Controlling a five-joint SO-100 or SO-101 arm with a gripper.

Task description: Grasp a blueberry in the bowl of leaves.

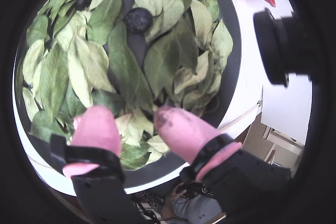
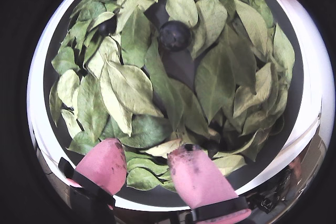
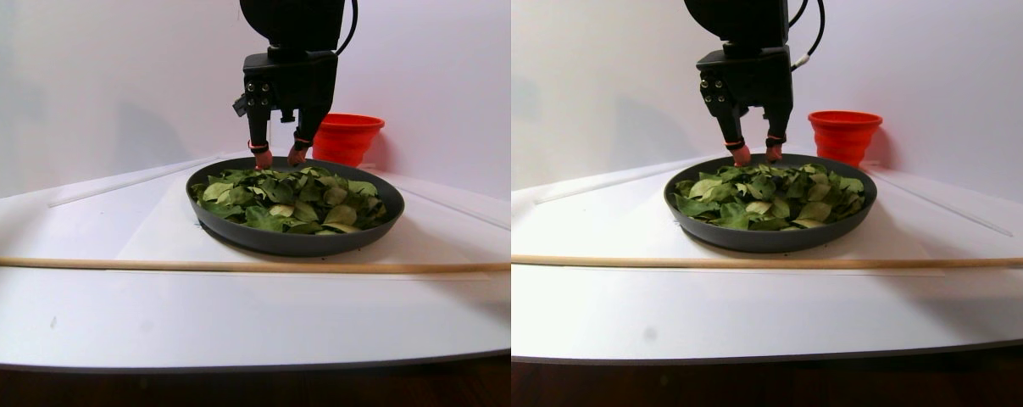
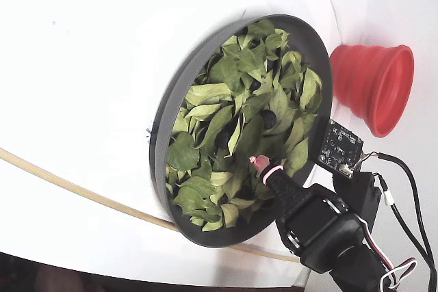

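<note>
The wide dark grey bowl [image 2: 302, 95] is full of green leaves [image 2: 131, 85]. A dark blueberry [image 2: 175, 35] lies uncovered among the leaves toward the bowl's far side in both wrist views [image 1: 138, 19]. A second dark berry [image 2: 105, 26] peeks out to its left. My gripper [image 2: 147, 148] with pink fingertips [image 1: 97, 127] is open and empty. It hangs just above the leaves by the near rim, well short of the blueberry. In the stereo pair view the gripper [image 3: 278, 158] is over the bowl's back edge. In the fixed view one pink fingertip [image 4: 260, 163] shows above the leaves.
A red ribbed cup [image 4: 373, 87] stands on the white table beside the bowl, behind it in the stereo pair view [image 3: 347, 136]. A thin wooden stick [image 3: 223, 265] lies across the table in front of the bowl. A black camera module [image 1: 278, 45] sticks out beside the gripper.
</note>
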